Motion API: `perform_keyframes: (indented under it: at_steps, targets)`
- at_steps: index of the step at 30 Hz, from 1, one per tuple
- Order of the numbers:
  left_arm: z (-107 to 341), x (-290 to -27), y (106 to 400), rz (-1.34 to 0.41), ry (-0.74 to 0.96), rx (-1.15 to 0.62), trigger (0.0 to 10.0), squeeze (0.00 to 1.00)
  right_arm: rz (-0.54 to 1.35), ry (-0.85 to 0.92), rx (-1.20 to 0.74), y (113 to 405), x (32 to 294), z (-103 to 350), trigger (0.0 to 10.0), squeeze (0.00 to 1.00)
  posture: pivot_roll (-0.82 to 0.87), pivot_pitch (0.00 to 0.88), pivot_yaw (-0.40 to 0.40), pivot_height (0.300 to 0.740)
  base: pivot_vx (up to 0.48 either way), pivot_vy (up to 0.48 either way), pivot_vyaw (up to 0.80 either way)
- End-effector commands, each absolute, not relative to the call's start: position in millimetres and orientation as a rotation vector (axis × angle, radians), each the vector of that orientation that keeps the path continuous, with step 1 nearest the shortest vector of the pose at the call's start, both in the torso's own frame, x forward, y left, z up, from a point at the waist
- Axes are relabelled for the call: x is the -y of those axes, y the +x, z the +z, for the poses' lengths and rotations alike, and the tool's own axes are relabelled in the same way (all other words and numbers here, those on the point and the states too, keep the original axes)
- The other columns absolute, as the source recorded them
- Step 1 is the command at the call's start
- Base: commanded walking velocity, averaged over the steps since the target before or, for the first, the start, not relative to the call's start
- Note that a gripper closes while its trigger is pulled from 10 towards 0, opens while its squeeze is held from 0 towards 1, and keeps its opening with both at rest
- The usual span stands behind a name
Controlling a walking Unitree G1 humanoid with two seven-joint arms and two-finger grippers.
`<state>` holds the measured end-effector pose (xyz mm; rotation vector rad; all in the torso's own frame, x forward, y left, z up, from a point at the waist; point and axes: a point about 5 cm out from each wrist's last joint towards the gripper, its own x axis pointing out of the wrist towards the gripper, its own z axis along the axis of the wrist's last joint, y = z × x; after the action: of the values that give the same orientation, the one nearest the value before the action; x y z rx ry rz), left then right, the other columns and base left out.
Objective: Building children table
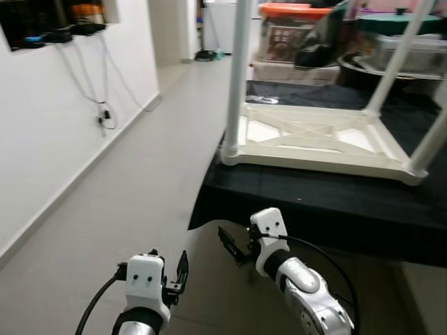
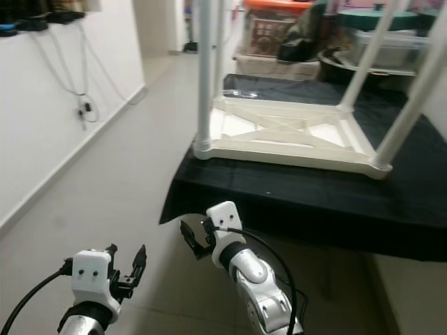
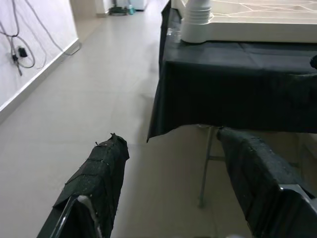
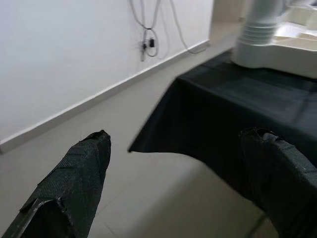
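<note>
A white children's table [image 1: 314, 139] lies upside down on a larger table covered with a black cloth [image 1: 314, 202]. Its white legs point upward: one at the near left corner [image 1: 236, 77], one at the back right [image 1: 398, 59] and one at the near right [image 1: 433, 139]. My right gripper [image 1: 234, 246] hovers low, just in front of the cloth's near left corner, open and holding nothing. My left gripper [image 1: 171, 269] is lower and further left over the floor, also open and holding nothing. The wrist views look past the fingers [image 3: 99, 173] [image 4: 79, 168] to the cloth's corner.
A white wall with hanging cables [image 1: 101, 118] runs along the left of a tiled corridor. Storage boxes [image 1: 286, 31] and bins stand behind the black table. A metal leg [image 3: 205, 168] shows under the cloth's hanging edge.
</note>
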<state>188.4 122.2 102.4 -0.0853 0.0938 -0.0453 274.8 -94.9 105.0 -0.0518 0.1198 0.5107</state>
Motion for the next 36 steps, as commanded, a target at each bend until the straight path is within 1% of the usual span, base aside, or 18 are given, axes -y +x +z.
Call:
perform_keyframes:
  at_steps: [1, 9, 22, 31, 36]
  targets:
    - [99.0, -123.6, 188.7, -0.039, -0.085, -0.101, 10.0, 0.0, 0.512, -0.06, -0.112, 276.6, 93.4, 104.9, 10.0, 0.0, -0.03, 0.0, -0.001, 0.74, 0.0, 0.266, 0.0]
    - [97.2, -124.0, 187.8, -0.039, -0.089, -0.109, 10.0, 0.0, 0.504, -0.073, -0.116, 276.7, 93.8, 103.1, 10.0, 0.0, -0.03, 0.0, -0.002, 0.74, 0.0, 0.443, 0.0]
    - [99.7, -125.2, 189.1, -0.029, -0.082, -0.095, 10.0, 0.0, 0.487, -0.087, -0.113, 279.2, 94.9, 104.0, 10.0, 0.0, -0.02, 0.0, -0.008, 0.74, 0.0, 0.0, 0.0]
    - [101.6, -127.0, 191.4, -0.022, -0.073, -0.086, 10.0, 0.0, 0.487, -0.088, -0.113, 280.4, 93.3, 104.4, 10.0, 0.0, 0.0, 0.0, -0.003, 0.74, 0.0, 0.0, -0.74]
    - [106.3, -132.4, 194.6, 0.004, -0.058, -0.063, 10.0, 0.0, 0.476, -0.096, -0.108, 281.3, 93.9, 105.1, 10.0, 0.0, 0.0, 0.0, -0.003, 0.74, 0.0, 0.0, -0.51]
